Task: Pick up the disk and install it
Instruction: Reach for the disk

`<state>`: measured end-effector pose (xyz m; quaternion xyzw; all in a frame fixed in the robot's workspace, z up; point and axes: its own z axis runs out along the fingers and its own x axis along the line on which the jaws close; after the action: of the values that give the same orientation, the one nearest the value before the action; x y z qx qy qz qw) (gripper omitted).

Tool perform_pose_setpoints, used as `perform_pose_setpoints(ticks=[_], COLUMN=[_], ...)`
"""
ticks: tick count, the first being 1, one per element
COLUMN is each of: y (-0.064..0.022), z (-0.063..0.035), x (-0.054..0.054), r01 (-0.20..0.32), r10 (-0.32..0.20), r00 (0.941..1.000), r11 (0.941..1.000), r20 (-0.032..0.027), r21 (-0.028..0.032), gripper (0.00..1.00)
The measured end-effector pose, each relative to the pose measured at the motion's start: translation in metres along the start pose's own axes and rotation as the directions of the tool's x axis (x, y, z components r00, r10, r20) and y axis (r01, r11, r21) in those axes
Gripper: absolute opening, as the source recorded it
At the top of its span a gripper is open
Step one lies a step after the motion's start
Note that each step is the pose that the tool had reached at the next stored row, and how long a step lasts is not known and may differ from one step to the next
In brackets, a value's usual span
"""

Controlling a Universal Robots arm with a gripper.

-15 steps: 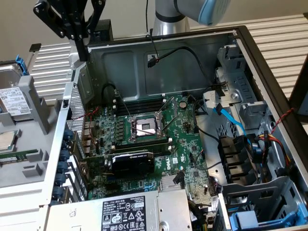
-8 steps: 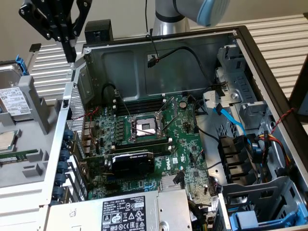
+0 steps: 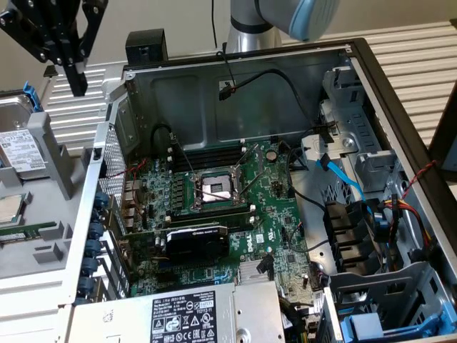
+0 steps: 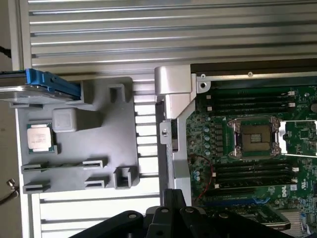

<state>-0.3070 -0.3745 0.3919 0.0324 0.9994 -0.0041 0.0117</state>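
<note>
**Disk**: silver-grey hard drive in a blue carrier. It is propped at a tilt at one corner of the grey parts tray. The tray lies on the ribbed counter, just beside the open computer case. The exterior view takes the white label nearly face-on. The wrist view takes the same disk almost edge-on, with the blue rail foremost.

**Jaws:** mine, clenched together with nothing between them. They hang above the counter outside the case, near the disk but apart from it.

**CPU chip**: small, square and silver, seated in a tray pocket near the disk without touching it. It is whole in the wrist view and cut by the picture's edge in the exterior view.

**Case contents, exterior view:**
- motherboard
- bare CPU socket
- graphics card
- power supply along the case's near edge
- blue cable
- a second blue-fronted carrier in the bay at the case's near corner, on the exterior view's right

The wrist view repeats the socket, with memory slots on either side of it.

**Hard to make out:**
- The print on the disk's label is too small to read.
- The disk is cut off at the exterior view's left.
- The second carrier is half hidden behind bay metal.
- My arm is cropped at the top.
</note>
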Motion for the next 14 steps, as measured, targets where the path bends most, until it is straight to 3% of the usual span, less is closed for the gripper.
perform_pose_setpoints(ticks=[4,8,14], y=[0.0007,0.0019,0.009], z=[-0.0004,-0.0008,-0.0013], x=[0.018,0.032,0.052], r01=[0.0,0.001,0.001], r10=[0.0,-0.001,-0.001], r00=[1.0,0.9999,0.9999], r11=[1.0,1.0,1.0], r20=[-0.0016,-0.0102,-0.0153], r21=[0.0,0.0006,0.0009], gripper=[0.11,0.11,0.11])
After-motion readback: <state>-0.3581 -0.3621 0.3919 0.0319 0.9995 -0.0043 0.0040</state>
